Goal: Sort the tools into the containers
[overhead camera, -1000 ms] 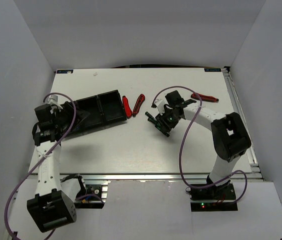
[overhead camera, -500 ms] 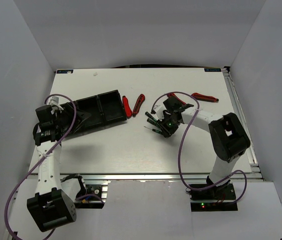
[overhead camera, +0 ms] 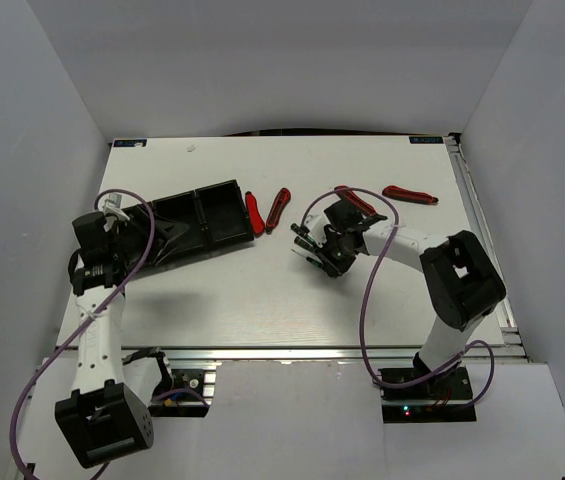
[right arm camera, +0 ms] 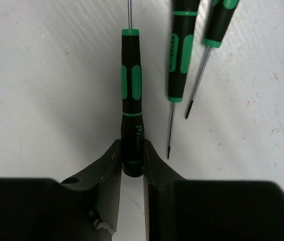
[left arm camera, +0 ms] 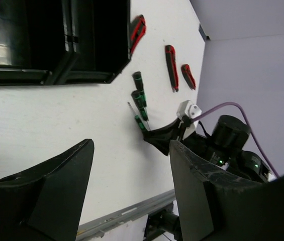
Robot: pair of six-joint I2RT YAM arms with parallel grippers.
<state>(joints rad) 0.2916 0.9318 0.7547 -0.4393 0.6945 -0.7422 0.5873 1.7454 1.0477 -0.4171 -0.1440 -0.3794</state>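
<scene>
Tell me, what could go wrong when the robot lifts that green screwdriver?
1. The right pincer pinches the black-and-green screwdriver only at the very end of its handle. It might droop, swing or slip out when lifted.
2. Close beside it lie two other screwdrivers. A bump from the pincer could send them rolling away.

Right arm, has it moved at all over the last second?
Yes. The right arm pulled back toward the near edge of the table, uncovering the red cutter it had hidden.
</scene>
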